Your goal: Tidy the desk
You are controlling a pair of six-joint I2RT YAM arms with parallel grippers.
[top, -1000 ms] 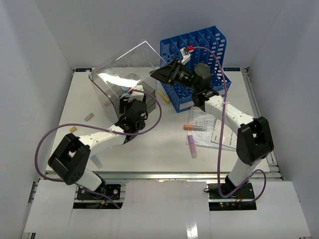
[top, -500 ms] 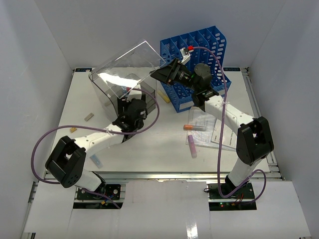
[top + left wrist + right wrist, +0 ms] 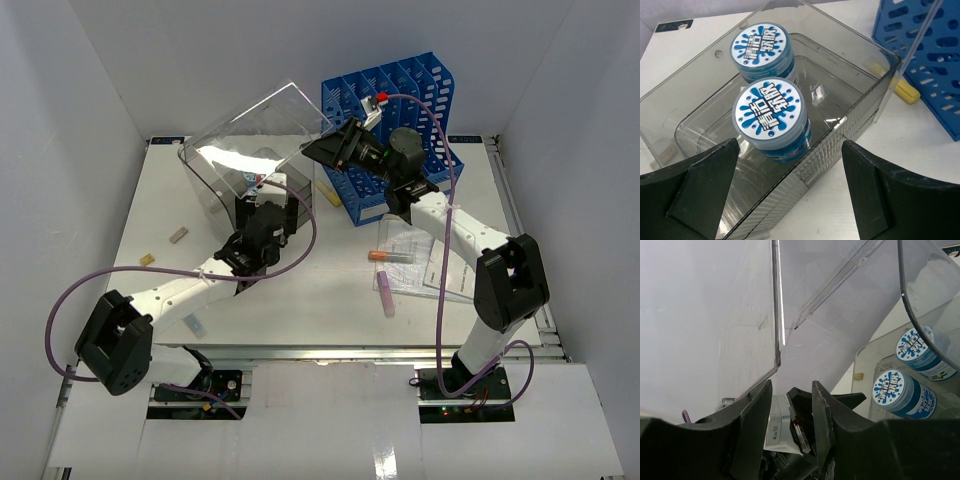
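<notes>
The white desk (image 3: 300, 300) carries a clear plastic box (image 3: 215, 185) whose lid (image 3: 262, 122) is tilted up. My right gripper (image 3: 318, 150) is partly open on the lid's free edge (image 3: 776, 347) and holds it raised. Its jaws (image 3: 792, 387) stand a narrow gap apart. My left gripper (image 3: 262, 207) hovers open and empty over the box's near wall (image 3: 840, 132). Its jaws (image 3: 790, 143) stand wide apart. Two round tubs with blue-and-white labels (image 3: 769, 107) (image 3: 760, 42) sit inside the box. They also show in the right wrist view (image 3: 892, 387).
A blue slotted file rack (image 3: 400, 100) stands behind the right arm, with a yellow piece (image 3: 328, 197) at its foot. An orange marker (image 3: 390, 256), a pink stick (image 3: 385, 293) and papers (image 3: 435, 270) lie right of centre. Small tan blocks (image 3: 178, 235) (image 3: 147, 260) lie at the left.
My left arm has stretched out, its elbow swinging left and toward the front edge. Its gripper has moved a little farther toward the box. The right arm and the lid have not moved.
</notes>
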